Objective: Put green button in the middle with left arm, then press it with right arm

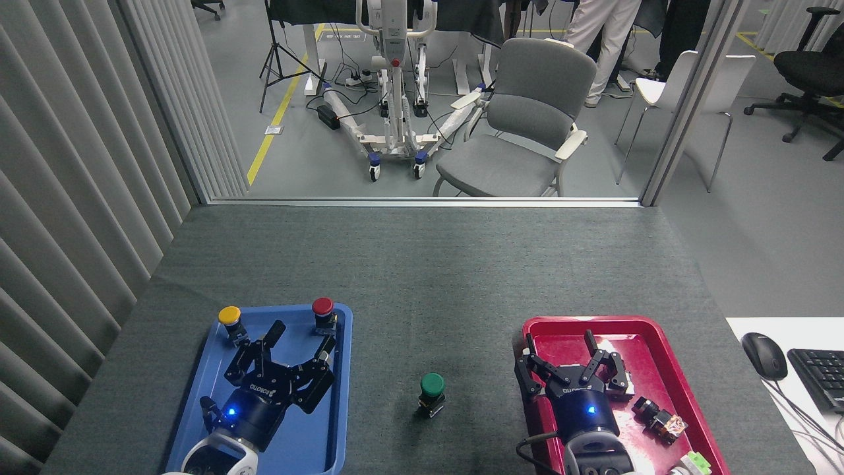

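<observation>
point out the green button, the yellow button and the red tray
green button (432, 384), head view, on its round green cap
yellow button (229, 314), head view, on its yellow cap
red tray (580, 322), head view, on its far rim

Grey upholstered armchair (527, 119) set on a grey floor (316, 152) beyond the glass partition. Left of the chair: white wheeled lift frame (395, 99), black tripod (280, 56), yellow floor line (273, 125). Right of it: white chair (686, 86), black office chair (808, 72). Ribbed grey wall panels (79, 165) at far left.
</observation>
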Motion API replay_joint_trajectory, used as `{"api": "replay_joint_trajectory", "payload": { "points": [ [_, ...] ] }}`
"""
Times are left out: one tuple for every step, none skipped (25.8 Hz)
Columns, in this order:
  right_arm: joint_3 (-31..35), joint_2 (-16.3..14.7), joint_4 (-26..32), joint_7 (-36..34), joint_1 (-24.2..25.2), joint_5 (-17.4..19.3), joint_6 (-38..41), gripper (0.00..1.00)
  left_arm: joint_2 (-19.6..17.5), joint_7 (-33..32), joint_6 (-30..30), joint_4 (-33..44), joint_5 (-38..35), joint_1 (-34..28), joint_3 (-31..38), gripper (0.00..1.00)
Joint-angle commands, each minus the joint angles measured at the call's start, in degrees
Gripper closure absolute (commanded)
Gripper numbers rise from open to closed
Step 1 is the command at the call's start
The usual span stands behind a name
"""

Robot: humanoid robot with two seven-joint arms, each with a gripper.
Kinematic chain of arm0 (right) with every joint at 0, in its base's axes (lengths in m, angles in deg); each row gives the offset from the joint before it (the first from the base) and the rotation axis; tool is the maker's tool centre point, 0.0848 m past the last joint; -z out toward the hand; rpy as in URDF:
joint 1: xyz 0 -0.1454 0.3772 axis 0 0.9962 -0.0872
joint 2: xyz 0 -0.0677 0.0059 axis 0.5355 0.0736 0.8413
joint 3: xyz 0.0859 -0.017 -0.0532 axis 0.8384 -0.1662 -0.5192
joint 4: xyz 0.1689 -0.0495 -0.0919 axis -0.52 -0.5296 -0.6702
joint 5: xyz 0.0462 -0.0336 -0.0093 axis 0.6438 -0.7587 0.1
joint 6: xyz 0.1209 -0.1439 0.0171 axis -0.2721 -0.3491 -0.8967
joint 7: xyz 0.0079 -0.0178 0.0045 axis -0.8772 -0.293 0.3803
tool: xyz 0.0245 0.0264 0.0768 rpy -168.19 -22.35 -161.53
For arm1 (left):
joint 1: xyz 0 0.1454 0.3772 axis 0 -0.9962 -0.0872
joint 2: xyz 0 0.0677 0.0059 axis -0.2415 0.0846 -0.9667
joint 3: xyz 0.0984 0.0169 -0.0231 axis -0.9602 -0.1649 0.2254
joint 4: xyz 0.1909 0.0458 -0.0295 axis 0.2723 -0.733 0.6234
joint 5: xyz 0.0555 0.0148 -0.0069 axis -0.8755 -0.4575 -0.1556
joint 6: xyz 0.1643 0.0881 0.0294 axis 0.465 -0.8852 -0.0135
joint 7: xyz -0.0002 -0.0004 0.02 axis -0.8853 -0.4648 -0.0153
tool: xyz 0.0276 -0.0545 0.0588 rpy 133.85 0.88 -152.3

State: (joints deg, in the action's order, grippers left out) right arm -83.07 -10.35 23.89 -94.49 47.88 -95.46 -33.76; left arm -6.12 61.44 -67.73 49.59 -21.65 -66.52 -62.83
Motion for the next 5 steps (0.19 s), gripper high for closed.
{"api": "replay_joint_trajectory", "payload": {
  "points": [
    [0.36,-0.06,0.35,-0.18,-0.02,0.01,0.22,0.01,-0.07,-3.85,-4.79,0.04,-0.31,0.16,0.00,0.00],
    [0.36,0.03,0.44,-0.18,-0.02,0.01,0.30,0.01,-0.16,-4.46,-7.43,0.13,-0.40,-0.10,0.00,0.00],
    [0.36,-0.06,0.62,-0.18,0.07,0.01,0.22,0.01,-0.24,-4.64,-9.63,0.22,-0.48,-0.19,0.00,0.00],
    [0.36,0.03,0.88,-0.18,0.16,0.01,0.22,0.01,-0.24,-4.64,-11.12,0.30,-0.48,-0.28,-0.09,0.00],
    [0.36,0.03,0.97,-0.18,0.16,0.01,0.22,0.01,-0.24,-4.64,-12.17,0.39,-0.48,-0.28,-0.09,0.00]
  ]
}}
